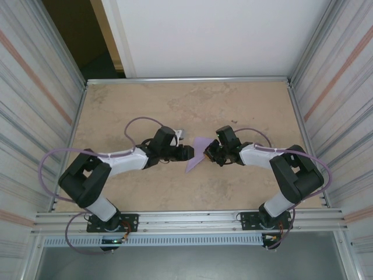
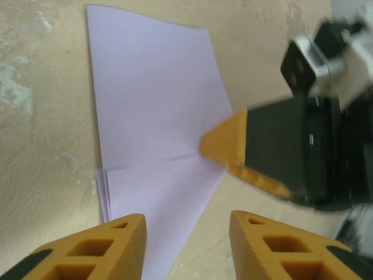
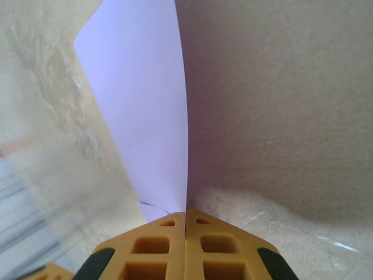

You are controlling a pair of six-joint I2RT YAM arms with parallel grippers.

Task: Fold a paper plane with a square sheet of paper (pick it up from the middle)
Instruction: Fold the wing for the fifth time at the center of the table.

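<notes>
Centrally, right hand (image 3: pixel 185 213) clamped on lavender paper (image 3: pixel 140 99), left hand (image 2: pixel 186 224) parted, empty, tan table (image 1: pixel 245 111) beneath.

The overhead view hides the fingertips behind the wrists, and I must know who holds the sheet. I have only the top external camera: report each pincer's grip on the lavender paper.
Observer: In the right wrist view the right pincer is shut on an edge of the lavender paper, which runs away from between its fingers.
Operator: Report the left one.
Observer: In the left wrist view the left pincer stands open, fingers apart, with the paper's near end showing between them.
Operator: Give me the fold state.
Observer: The left wrist view shows a crease across the paper, meeting the right pincer's tip, and stacked layers at the paper's left edge.
</notes>
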